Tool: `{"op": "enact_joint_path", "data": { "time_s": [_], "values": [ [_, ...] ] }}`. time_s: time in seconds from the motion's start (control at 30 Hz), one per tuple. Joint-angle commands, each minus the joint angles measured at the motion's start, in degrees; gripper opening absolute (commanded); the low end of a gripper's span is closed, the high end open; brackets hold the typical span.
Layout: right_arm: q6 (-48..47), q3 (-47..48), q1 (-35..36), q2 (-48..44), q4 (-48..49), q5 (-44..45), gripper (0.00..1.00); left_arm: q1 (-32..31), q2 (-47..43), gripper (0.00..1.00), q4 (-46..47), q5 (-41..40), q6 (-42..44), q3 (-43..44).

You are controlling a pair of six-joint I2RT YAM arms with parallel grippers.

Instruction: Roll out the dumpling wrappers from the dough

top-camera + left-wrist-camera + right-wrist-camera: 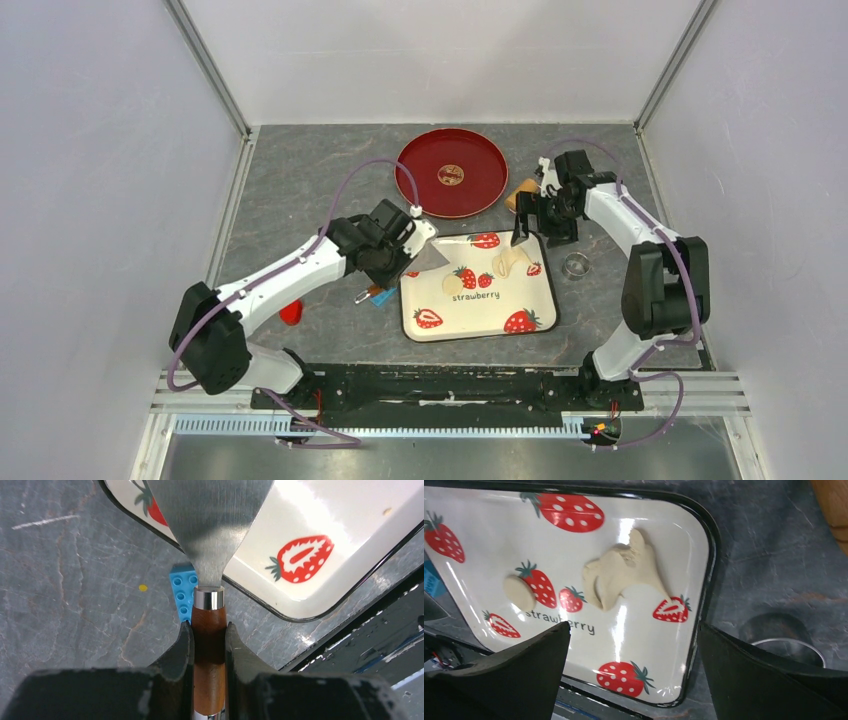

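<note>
Grey table, tray mid-frame: one round wrapper lies centre-left on it, a ragged dough scrap upper right, already rolled flat. Beside it the left gripper clamps a scraper; the right gripper gapes empty.

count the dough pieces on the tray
2: a small round disc left of centre, a ragged scrap near the tray's right edge. The spatula may hide more.

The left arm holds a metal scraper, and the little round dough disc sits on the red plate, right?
Not quite. The left gripper does hold the metal scraper, but the round dough disc lies on the strawberry tray, not on the red plate. The right wrist view shows it.
</note>
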Motion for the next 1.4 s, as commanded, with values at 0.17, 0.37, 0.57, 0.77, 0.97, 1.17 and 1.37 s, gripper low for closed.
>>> {"op": "enact_joint_path", "data": {
  "time_s": [0.17, 0.37, 0.57, 0.77, 0.97, 1.17, 1.37],
  "values": [
    [-3.84, -4.87, -5.59, -3.1, -3.73, 3.81, 0.98, -2.05, -1.11, 0.02, -1.53, -4.85, -3.04, -4.24],
    [-6.24, -7.69, -7.6, -2.78, -3.94, 2.94, 0.98, -4.05, 1.09, 0.02, -3.18, -8.56, -4.37, -3.73],
    [-6.94, -9.65, -7.61, -3.0, -3.83, 2.58, 0.96, -4.73, 4.37, 0.02, -3.73, -10.58, -4.3, -2.54],
    [-6.57, -10.99, -7.6, -3.63, -3.57, 2.38, 0.96, -5.67, 7.8, 0.02, -3.42, -10.52, -4.05, -1.64],
    [-6.5, -14.08, -7.64, -5.05, -2.7, 2.38, 0.97, -6.43, 10.58, 0.02, -3.46, -12.29, -3.58, 0.1],
    [-6.68, -13.51, -7.62, -5.98, -3.28, 3.4, 0.98, -6.51, 12.85, 0.02, -3.23, -13.24, -3.58, 0.78],
    [-6.63, -7.38, -7.58, -7.03, -6.56, 6.76, 0.98, -7.08, 14.22, 0.02, -2.45, -12.83, -3.34, 0.51]
  ]
}}
